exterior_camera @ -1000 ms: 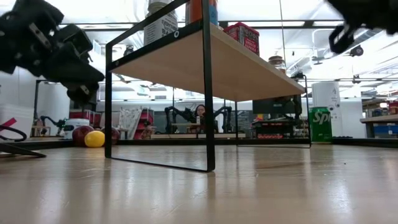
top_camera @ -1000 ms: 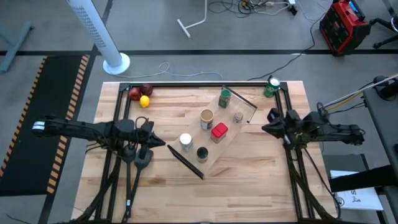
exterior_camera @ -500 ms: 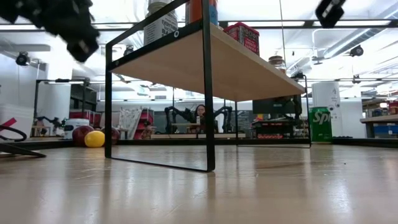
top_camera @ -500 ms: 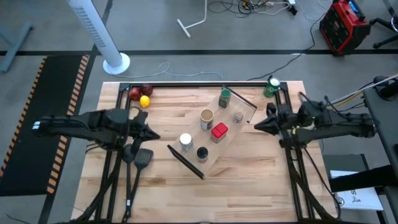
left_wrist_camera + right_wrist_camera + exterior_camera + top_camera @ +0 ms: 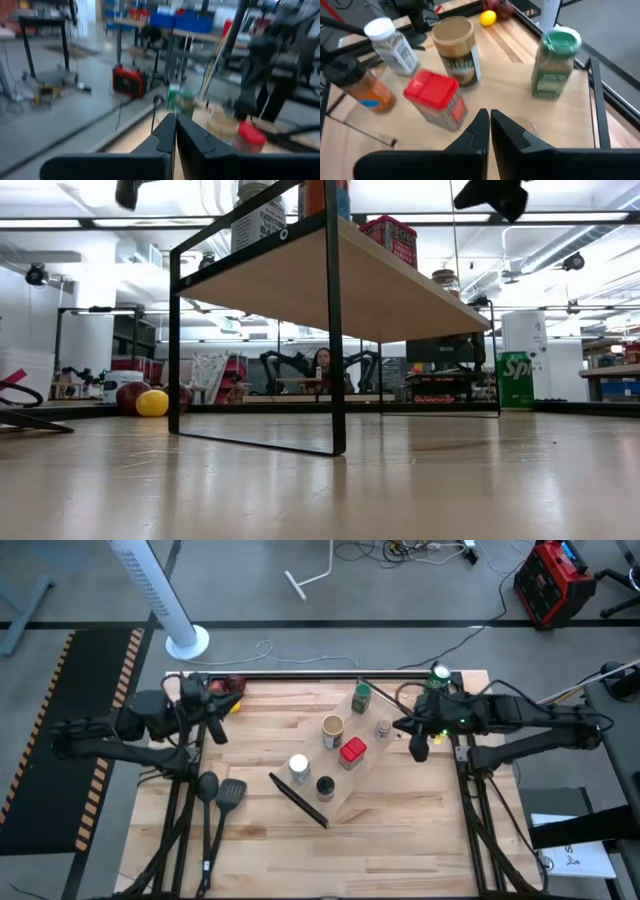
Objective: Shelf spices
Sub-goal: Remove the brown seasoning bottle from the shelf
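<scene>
All six spices (image 5: 340,745) stand on the shelf (image 5: 375,768), centre frame. Shelving appears complete; nothing seems left on the desk (image 5: 400,830) to place. My right claw (image 5: 398,726) and left claw (image 5: 222,702) are both closed, empty.

A green can (image 5: 437,678) with a white top stood at the far right corner of the table (image 5: 400,815). At the far left corner lay a yellow fruit (image 5: 232,704) and a dark red one (image 5: 235,685), close together. Two black cooking tools, a spoon (image 5: 208,786) and a spatula (image 5: 230,793), lay on the left side near the front. On the floor past the table stood a tall white fan (image 5: 160,595) at the left, a red box (image 5: 546,580) at the far right, and some loose cables (image 5: 400,550).
</scene>
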Tool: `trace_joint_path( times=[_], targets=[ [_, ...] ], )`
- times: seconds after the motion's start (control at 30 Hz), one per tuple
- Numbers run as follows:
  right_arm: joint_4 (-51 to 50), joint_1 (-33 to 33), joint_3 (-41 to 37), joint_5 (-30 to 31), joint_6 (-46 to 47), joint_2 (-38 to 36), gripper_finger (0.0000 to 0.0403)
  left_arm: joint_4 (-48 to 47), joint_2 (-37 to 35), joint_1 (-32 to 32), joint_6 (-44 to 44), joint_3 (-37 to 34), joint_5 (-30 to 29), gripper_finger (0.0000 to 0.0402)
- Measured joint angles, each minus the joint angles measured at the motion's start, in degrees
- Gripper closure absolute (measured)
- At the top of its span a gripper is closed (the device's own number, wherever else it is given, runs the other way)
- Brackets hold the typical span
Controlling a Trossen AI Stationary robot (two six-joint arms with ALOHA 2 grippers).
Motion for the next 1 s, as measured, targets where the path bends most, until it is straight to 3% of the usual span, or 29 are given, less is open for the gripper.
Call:
trace_joint_path(
  times=[0.13, 0.47, 0.63, 0.83, 1.0],
  targets=[
    [-3.4, 0.0, 6.2, 0.5, -1.7, 4.8, 0.0403, 8.4, 2.2, 0.0, 3.6, 0.0, 0.0, 0.0401],
    [-16.6, -0.1, 20.8, 2.1, -3.6, 15.3, 0.0389, 14.1, 7.6, 0.0, 9.8, 0.1, -0.8, 0.0401],
    [-24.3, -0.1, 23.8, 2.4, -2.1, 19.7, 0.0330, 12.2, 8.6, 0.0, 11.0, -0.2, -0.9, 0.0401],
    [-24.7, -0.1, 23.9, 2.4, 0.9, 23.1, 0.0233, 10.0, 8.2, 0.0, 10.8, -0.2, -1.0, 0.0390],
    [-25.2, -0.1, 23.9, 2.4, 2.9, 25.7, 0.0181, 8.5, 8.0, 0.0, 10.2, -0.2, -1.0, 0.0362]
  ],
)
